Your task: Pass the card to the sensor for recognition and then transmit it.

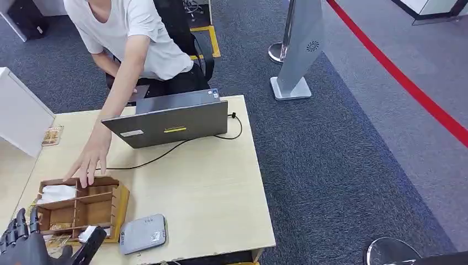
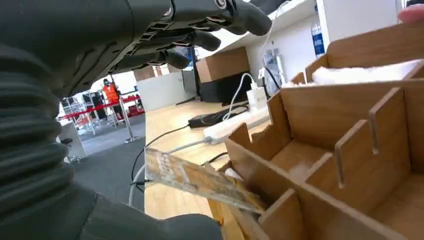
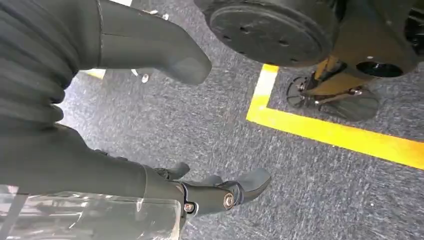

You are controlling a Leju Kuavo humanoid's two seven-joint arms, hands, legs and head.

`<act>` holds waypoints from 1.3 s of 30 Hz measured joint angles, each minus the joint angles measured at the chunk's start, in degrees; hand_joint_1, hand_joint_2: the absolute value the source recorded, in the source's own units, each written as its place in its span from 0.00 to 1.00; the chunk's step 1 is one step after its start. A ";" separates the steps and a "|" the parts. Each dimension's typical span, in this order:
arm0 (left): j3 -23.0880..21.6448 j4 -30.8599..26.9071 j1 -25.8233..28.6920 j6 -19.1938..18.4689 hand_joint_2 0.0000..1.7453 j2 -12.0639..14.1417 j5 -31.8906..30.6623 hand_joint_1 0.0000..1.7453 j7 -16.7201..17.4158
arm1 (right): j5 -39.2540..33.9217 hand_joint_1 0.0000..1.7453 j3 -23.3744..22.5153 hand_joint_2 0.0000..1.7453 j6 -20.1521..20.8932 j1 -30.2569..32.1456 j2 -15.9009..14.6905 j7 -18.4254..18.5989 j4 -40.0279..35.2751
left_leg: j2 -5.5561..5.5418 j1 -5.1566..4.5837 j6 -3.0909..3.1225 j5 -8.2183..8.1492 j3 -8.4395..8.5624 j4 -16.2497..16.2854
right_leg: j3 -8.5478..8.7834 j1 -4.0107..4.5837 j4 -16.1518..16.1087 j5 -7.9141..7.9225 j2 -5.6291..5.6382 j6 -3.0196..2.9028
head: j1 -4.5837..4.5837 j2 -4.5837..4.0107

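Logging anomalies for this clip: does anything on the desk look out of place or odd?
Yes. A person's hand rests on the far rim of the wooden organizer, right where the left robot hand is working. A patterned card also lies tilted over the organizer's near edge, not down in a compartment. The grey sensor lies undisturbed.

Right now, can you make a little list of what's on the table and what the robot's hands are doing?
Table: light wood.
Wooden organizer: near left corner, a person's hand on its far rim.
Card: by the organizer's near edge, in front of the left hand.
Sensor: grey, beside the organizer.
Laptop: far side.
Left hand: open.
Right hand: open, above the carpet.
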 joint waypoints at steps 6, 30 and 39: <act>0.33 -0.15 0.84 -0.92 1.00 -0.83 0.44 0.00 -0.85 | -0.92 0.00 0.00 1.00 -0.11 0.03 0.00 0.74 -0.15 | 0.00 0.00 0.00 0.00 0.00 0.00 | 0.00 0.00 0.00 0.00 0.00 0.00 | 0.02 0.00; 3.34 -1.01 1.14 -2.54 1.00 -1.92 2.80 1.00 -3.69 | -0.87 0.00 0.00 1.00 -0.35 0.05 0.00 0.90 -0.31 | 0.00 0.00 0.00 0.00 0.00 0.00 | 0.00 0.00 0.00 0.00 0.00 0.00 | 0.02 0.00; 3.41 -2.71 0.88 -4.70 1.00 -2.43 2.71 1.00 -3.98 | -1.20 0.00 0.00 1.00 -0.50 0.06 0.00 1.16 -0.33 | 0.00 -0.01 0.00 0.00 0.01 0.00 | 0.01 0.00 0.00 0.00 0.00 0.00 | 0.02 0.00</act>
